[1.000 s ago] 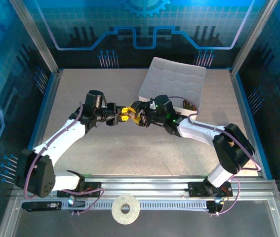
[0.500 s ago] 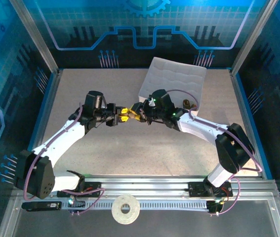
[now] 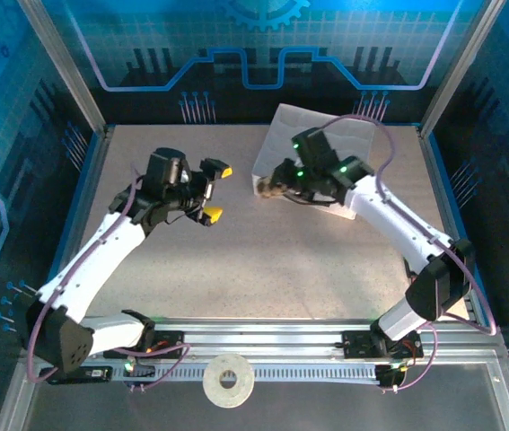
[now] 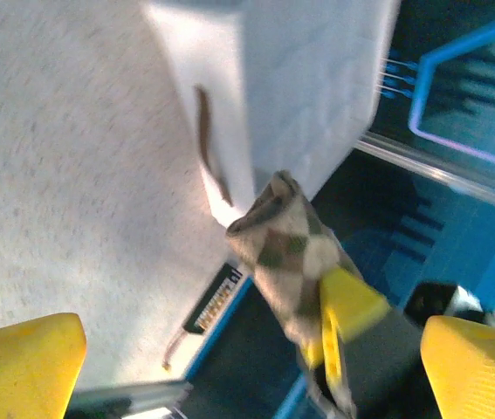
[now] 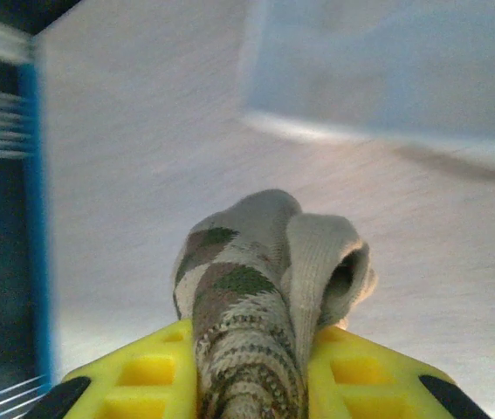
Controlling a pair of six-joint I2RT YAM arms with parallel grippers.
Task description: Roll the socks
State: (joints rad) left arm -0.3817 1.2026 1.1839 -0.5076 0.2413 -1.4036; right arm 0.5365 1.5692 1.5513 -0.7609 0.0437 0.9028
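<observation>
One soft, squashy sock roll (image 5: 247, 288) sits pinched round its middle in my right gripper (image 5: 251, 371), my left gripper (image 3: 217, 191) wide open, empty

In the right wrist view, the checked sock (image 5: 247, 288) is being cut off by the bottom edge, its lower part being hidden between the yellow fingers (image 5: 142, 375) of the right gripper (image 5: 247, 336). The white quilted box (image 5: 387, 70) is being blurred behind it. In the top view, that box is being partly covered by the right arm (image 3: 398, 215).
</observation>
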